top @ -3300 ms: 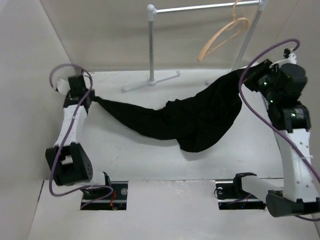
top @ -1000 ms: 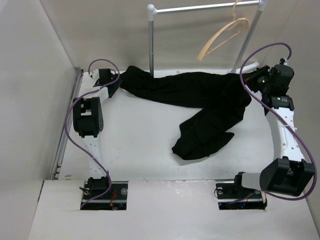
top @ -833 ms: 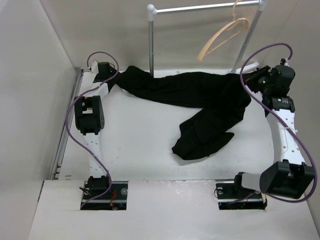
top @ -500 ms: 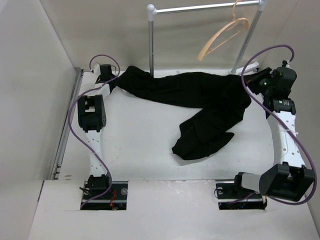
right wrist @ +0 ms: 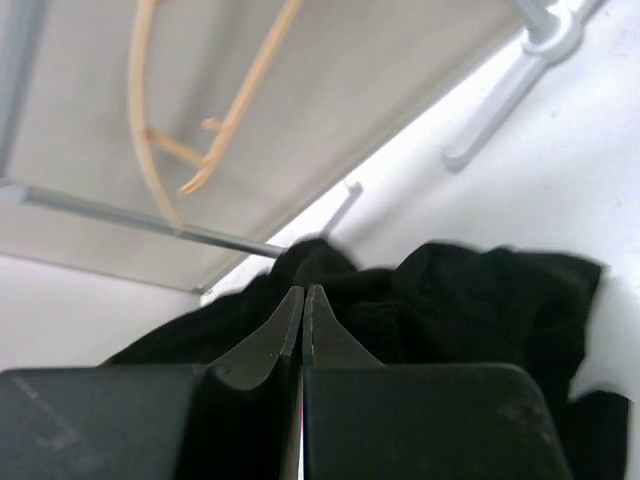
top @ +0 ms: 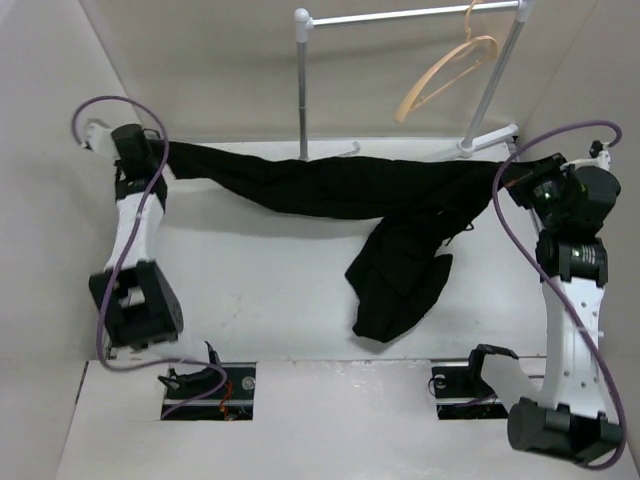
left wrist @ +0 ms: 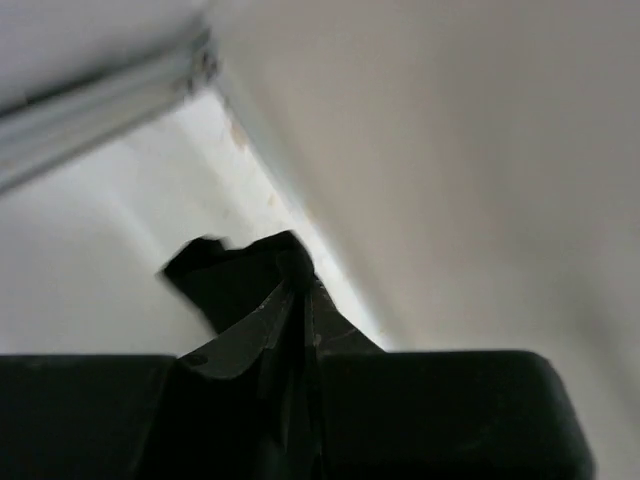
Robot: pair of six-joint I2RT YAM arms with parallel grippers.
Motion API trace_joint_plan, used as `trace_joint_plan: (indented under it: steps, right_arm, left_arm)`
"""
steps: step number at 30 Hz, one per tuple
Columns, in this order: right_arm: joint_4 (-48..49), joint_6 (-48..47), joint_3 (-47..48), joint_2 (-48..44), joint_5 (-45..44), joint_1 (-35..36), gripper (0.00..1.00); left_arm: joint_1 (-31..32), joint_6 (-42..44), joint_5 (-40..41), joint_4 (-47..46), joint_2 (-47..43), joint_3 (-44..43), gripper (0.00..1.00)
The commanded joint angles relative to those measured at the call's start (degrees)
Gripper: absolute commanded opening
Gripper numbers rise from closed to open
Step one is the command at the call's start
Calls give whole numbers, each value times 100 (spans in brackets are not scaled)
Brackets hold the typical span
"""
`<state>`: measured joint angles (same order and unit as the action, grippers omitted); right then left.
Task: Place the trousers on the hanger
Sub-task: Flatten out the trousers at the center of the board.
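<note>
The black trousers [top: 330, 185] are stretched in a long band between my two grippers, held up in front of the rail stand. One leg [top: 395, 285] hangs down in a loose fold at the centre right. My left gripper [top: 160, 155] is shut on the left end; in the left wrist view a tuft of black cloth [left wrist: 235, 280] sticks out past the closed fingertips [left wrist: 300, 285]. My right gripper [top: 515, 178] is shut on the right end, with cloth [right wrist: 470, 300] bunched behind the closed jaws [right wrist: 303, 292]. The tan hanger [top: 445, 72] hangs on the rail, above and behind the trousers; it also shows in the right wrist view [right wrist: 150, 130].
The white rail stand has a left post [top: 302, 85], a right post [top: 497, 80], a top bar [top: 400, 15] and feet on the table [top: 490, 140]. Walls close in on the left [top: 50, 150] and at the back. The table's near edge [top: 330, 362] lies below the hanging leg.
The left gripper has lifted, the right one has come down, and they have pulled apart, the left one to the left, the right one to the right. The trousers went from a sagging band between the grippers to a tauter one.
</note>
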<state>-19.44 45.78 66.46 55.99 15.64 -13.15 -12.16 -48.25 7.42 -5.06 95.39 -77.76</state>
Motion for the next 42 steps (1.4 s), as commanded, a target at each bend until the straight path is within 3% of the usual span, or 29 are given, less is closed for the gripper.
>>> trace_joint_plan:
  steps: [1, 5, 10, 14, 19, 21, 25, 27, 29, 33, 35, 37, 39, 40, 42]
  right_arm:
    - [99, 19, -27, -596, -8, 18, 2]
    - [151, 27, -535, -713, -9, 159, 3]
    - [958, 256, -1047, 375, -95, -52, 2]
    - [1469, 151, -565, 1877, -333, -175, 2]
    - [1575, 185, 287, 3109, -281, -351, 2]
    - [1557, 195, 735, 3549, -289, -333, 2]
    - [1452, 308, 1623, 4393, -307, -228, 2]
    - [1408, 396, 1888, 4648, -377, -149, 3]
    - [1390, 528, 2064, 4833, -535, -88, 13]
    - [1312, 502, 1872, 4572, -597, 9, 60]
    - [1206, 502, 1408, 4098, -667, 71, 69]
    - [1241, 511, 732, 3431, -903, 237, 72]
    - [1189, 467, 82, 2825, -1245, 465, 68]
    - [1154, 458, -305, 2482, -1404, 571, 59]
    - [1005, 458, -1035, 1857, -1572, 799, 29]
  left_arm:
    - [-229, -53, 488, -171, -1073, 803, 6]
    - [-431, 8, 795, -205, -1707, 1954, 9]
    - [-809, -167, 884, -398, -1516, 3397, 10]
    - [-1073, -194, 918, -584, -1366, 3899, 10]
    - [-1152, -290, 1051, -365, -1883, 4347, 14]
    - [-1170, -264, 1007, -259, -2007, 4304, 26]
    - [-1197, -177, 893, 197, -2463, 3892, 61]
    - [-1127, 156, 998, 391, -2692, 3576, 66]
    - [-803, 525, 1225, 532, -2615, 3251, 68]
    - [-231, 852, 938, 1014, -1378, 2408, 69]
    - [-20, 948, 613, 1269, -648, 1916, 69]
    - [121, 1045, 410, 1480, -24, 1467, 68]
    - [201, 1081, 383, 1718, 451, 1072, 66]
    - [218, 1081, 383, 1806, 593, 956, 65]
    - [262, 1089, 400, 1912, 883, 719, 64]
